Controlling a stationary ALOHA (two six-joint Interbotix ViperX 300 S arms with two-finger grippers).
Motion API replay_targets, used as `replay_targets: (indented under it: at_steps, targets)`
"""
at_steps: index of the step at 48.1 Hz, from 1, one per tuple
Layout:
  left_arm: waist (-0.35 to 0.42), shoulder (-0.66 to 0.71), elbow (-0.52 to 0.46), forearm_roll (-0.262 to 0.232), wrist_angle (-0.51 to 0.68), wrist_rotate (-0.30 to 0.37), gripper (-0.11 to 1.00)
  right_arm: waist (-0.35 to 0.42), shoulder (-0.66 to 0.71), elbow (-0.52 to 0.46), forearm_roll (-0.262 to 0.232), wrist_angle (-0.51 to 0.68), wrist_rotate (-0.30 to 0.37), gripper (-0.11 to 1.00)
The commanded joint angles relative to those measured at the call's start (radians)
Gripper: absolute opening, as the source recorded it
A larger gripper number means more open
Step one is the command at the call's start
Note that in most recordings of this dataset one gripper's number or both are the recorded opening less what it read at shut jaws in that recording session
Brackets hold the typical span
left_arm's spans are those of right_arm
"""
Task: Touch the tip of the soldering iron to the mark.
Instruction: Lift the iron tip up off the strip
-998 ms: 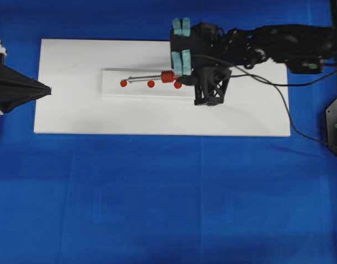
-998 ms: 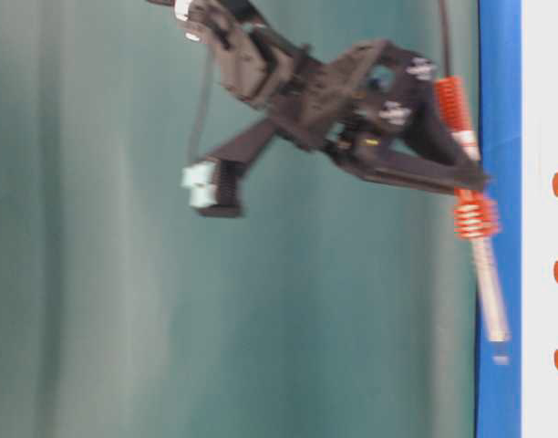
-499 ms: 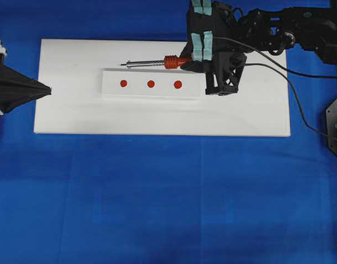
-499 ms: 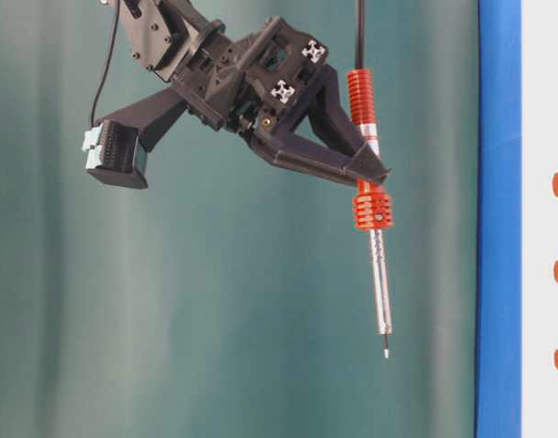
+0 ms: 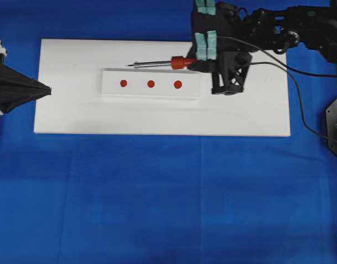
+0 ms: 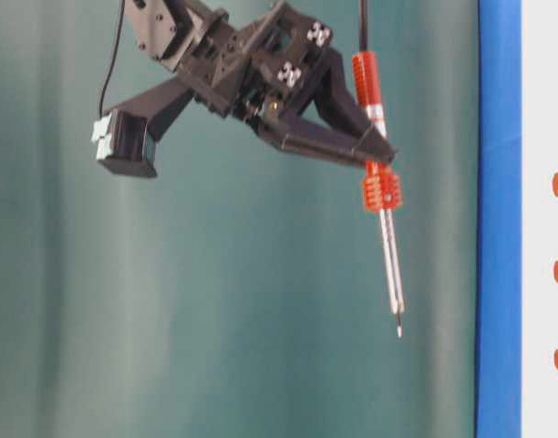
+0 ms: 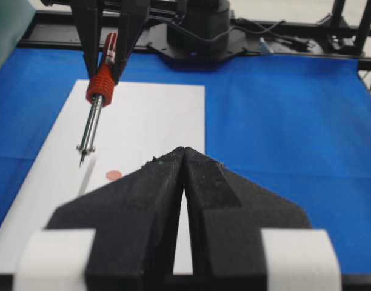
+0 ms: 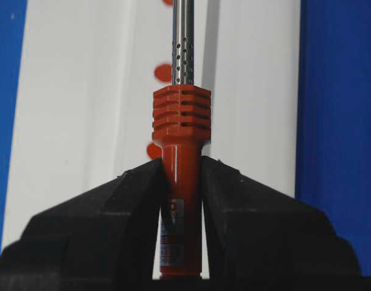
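- The soldering iron [image 5: 163, 63] is a slim pen shape: a silver metal shaft with small perforations near the collar, an orange-red plastic handle, and a ribbed collar with slotted fins where the two meet.
- Its tip [image 6: 398, 330] is a dark, needle-fine point at the end of the shaft, hanging in the air well off the white surface in the table-level view.
- From overhead the iron lies just beyond the far edge of the raised strip [image 5: 151, 84], roughly parallel to it, tip pointing toward the left arm.
- The right gripper [image 8: 181, 176] is matte black, rough-printed plastic, its two jaws clamped on the orange handle just behind the collar.
- The left gripper [image 7: 183, 159] is the same black plastic, its two fingers pressed together into a wedge with nothing between them, parked at the board's left end.
- One white rectangular board [image 5: 75, 118] lies flat on a blue cloth [image 5: 157, 209]; the strip is a smaller white rectangle on it.
- Three round red dots [image 5: 151, 84] sit in a row along the strip.
- A thin black cord [image 5: 289, 104] trails off from the right arm.
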Motion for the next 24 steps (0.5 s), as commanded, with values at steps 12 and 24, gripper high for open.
replay_targets:
  at_steps: [12,24]
  targets:
    - [0.002,0.008,-0.011,0.002,-0.011,0.000,0.00,-0.028,-0.123,0.089,-0.002,0.005,0.000,0.06]
    - [0.002,0.008,-0.011,0.003,-0.011,0.000,0.00,-0.028,-0.158,0.123,-0.003,0.018,0.000,0.06]
